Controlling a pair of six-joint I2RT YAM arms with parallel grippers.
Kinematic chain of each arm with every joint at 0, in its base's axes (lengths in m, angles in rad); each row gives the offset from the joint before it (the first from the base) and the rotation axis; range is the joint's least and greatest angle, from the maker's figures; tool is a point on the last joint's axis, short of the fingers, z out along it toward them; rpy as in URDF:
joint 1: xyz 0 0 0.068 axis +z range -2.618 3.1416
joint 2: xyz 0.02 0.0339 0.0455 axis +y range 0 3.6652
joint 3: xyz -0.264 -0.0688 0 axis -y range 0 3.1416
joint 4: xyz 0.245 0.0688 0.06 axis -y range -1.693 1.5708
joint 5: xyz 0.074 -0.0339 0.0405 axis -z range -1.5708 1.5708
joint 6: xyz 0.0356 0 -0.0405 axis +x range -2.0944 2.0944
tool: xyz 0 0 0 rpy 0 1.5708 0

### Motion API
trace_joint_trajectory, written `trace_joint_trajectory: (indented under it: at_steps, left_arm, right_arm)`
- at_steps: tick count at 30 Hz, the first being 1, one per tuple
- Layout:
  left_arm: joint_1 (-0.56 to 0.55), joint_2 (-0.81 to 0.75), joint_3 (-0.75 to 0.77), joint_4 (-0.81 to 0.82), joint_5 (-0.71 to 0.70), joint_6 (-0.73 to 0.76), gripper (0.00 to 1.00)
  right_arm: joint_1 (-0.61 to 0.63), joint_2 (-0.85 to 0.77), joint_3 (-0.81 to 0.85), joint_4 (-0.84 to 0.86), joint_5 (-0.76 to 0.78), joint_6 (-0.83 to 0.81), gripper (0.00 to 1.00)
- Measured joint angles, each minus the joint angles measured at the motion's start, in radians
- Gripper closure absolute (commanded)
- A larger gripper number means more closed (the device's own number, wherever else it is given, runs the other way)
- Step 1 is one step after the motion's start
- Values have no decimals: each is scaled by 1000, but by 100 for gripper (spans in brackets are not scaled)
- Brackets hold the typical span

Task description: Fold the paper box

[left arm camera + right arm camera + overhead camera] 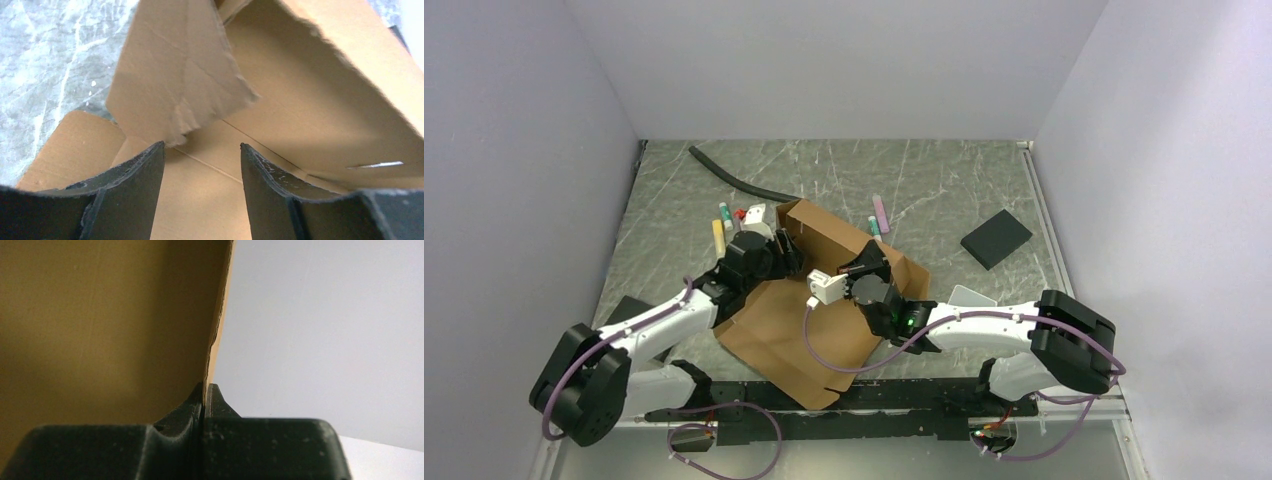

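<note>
The paper box (pixel 794 335) is a brown cardboard sheet lying mid-table, its far walls partly raised. My left gripper (pixel 789 262) is at the box's left rear corner. In the left wrist view it (pixel 202 145) is open, with nothing between its fingers (pixel 135 190). A raised flap (pixel 175 75) with a ragged edge stands just beyond the left fingertip, over the box floor (pixel 210 200). My right gripper (pixel 864 272) is at the raised right wall. In the right wrist view it (pixel 205 386) is shut on the thin edge of that upright cardboard wall (pixel 100 325).
A black flat square pad (pixel 996 239) lies at the back right, and a translucent lid (pixel 969 297) is beside my right arm. A black hose (pixel 734 178) curves across the back left. Markers (pixel 720 235) and a pink stick (pixel 880 213) lie behind the box. Walls enclose three sides.
</note>
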Motion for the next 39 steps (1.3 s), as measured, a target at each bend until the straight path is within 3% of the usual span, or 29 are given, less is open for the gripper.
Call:
trace_joint_trajectory:
  at_steps: [7, 13, 20, 24, 28, 33, 39]
  left_arm:
    - [22, -163, 0, -84, 80, 55, 35]
    - [27, -361, 0, -257, 88, 106, 36]
    - [27, -502, 75, -472, -62, 218, 36]
    - [50, -503, 93, -468, -156, 293, 39]
    - [182, -411, 55, -354, -126, 335, 37]
    - [385, -188, -62, -42, 61, 369, 29]
    - [485, 45, -76, 302, 348, 421, 21]
  right_arm:
    - [0, 0, 0, 4, 0, 0, 100]
    - [0, 2, 0, 10, 0, 0, 100]
    - [0, 2, -2, 14, 0, 0, 100]
    - [0, 2, -2, 14, 0, 0, 100]
    - [0, 2, -3, 14, 0, 0, 100]
    - [0, 12, -3, 24, 8, -1, 100]
    - [0, 15, -3, 30, 13, 0, 100]
